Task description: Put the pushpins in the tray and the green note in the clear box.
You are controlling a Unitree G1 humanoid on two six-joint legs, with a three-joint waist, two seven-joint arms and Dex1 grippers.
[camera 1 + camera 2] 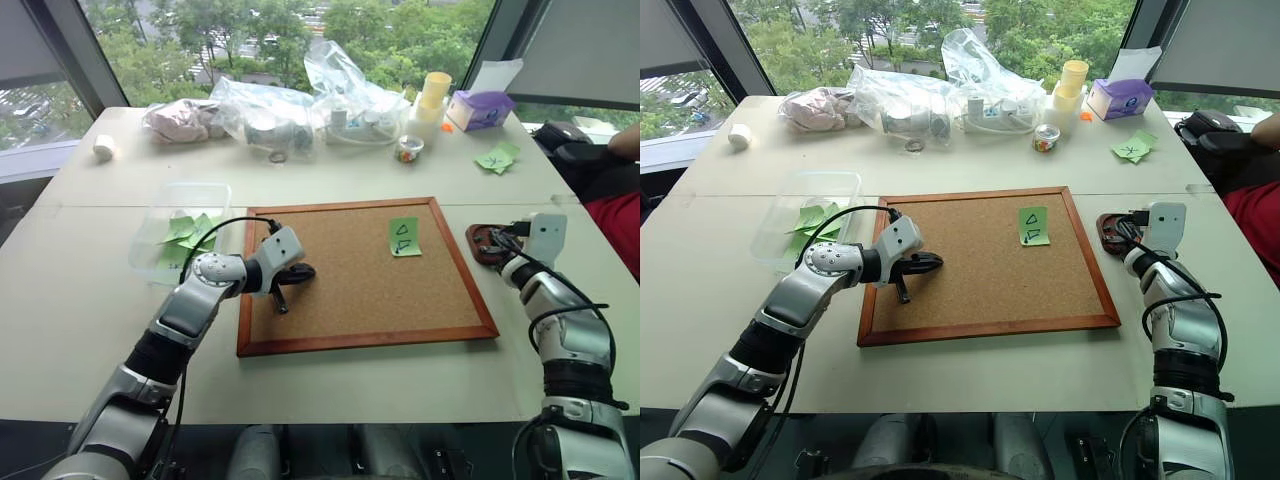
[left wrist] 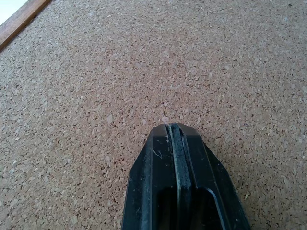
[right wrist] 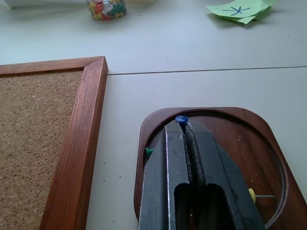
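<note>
**A:** Where does the pin work stand?

**B:** The right claw is pressed shut on a small blue-headed pushpin, held at its tips over the small dark reddish-brown wooden tray with rounded corners. The tray sits on the pale worktop just beside the right edge of the large wood-framed corkboard. A green pin and a yellow pin already lie inside it, so I judge at least two as delivered and this blue one as about to be dropped.

**A:** Any pins left on the board?

**B:** I can't make out any; they would be specks from the head views. The light-green square paper note with a hand-drawn triangle is on the cork, in the right part of the board, and I cannot tell whether a pin fixes it there.

**A:** So the note half is undone?

**B:** Yes. The transparent rectangular plastic box with low walls stands on the worktop just left of the board, holding a bunch of plain green notes, but the marked note is well apart from it.

**A:** And the left arm?

**B:** The left claw hangs over the left part of the board with its fingers closed flat together and nothing between them; in its wrist view there is bare cork under the tips.

**A:** What remains, then?

**B:** As I read it: release the blue pin into the tray, clear any pin by the note, then carry the note across to the box.
</note>
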